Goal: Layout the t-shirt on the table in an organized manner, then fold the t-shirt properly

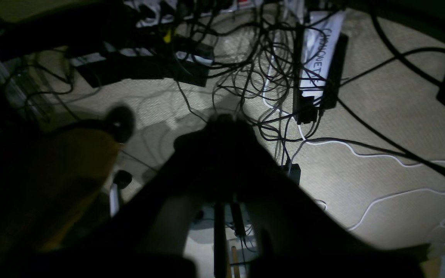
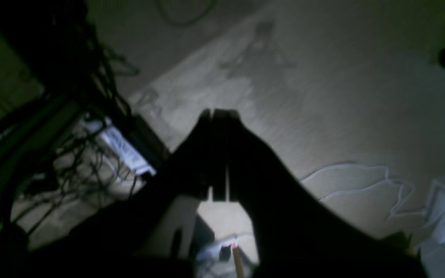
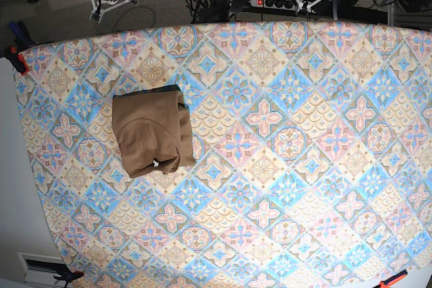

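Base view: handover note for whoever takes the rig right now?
Left gripper: shut, empty, hanging over the floor and cables, off the table.
Right gripper: shut, empty, also over the floor.
T-shirt: folded into a compact rectangle, on the table toward the base view's left side, small white tag showing at its near edge. Both arms show at the top edge of the base view.
Done: the shirt looks laid out and folded.
Left: probably nothing. The near right corner looks a bit uneven, so check whether it needs tidying.
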Robot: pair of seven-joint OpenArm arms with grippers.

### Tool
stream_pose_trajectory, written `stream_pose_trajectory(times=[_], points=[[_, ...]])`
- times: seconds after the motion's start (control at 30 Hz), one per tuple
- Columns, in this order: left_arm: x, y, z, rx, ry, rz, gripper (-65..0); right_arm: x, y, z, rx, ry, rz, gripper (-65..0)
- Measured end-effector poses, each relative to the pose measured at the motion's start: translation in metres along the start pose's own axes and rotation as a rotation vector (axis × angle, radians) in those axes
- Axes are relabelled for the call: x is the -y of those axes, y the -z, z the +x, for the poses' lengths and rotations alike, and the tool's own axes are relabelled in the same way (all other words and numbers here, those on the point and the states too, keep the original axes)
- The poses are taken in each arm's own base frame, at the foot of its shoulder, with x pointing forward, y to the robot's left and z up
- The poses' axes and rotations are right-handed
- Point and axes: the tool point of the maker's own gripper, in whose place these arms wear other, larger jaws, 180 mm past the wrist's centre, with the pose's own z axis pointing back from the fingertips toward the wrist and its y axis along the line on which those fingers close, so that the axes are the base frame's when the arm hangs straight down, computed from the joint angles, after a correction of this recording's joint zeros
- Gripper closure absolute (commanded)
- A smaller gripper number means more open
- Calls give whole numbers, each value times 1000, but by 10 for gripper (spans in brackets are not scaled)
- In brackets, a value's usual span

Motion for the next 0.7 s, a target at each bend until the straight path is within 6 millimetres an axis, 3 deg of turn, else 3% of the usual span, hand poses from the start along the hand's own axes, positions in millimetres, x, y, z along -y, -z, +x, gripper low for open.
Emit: stream_pose_trajectory(times=[0.17, 0.47, 0.7], points=[[2, 0, 1, 2, -1, -5, 0, -25, -3, -24, -42, 0, 37, 0], [1, 1, 5, 6, 0, -1, 0, -50, -6, -29, -46, 4, 71, 0], [5, 2, 19, 22, 0, -5, 0, -39, -4, -26, -41, 0, 50, 0]])
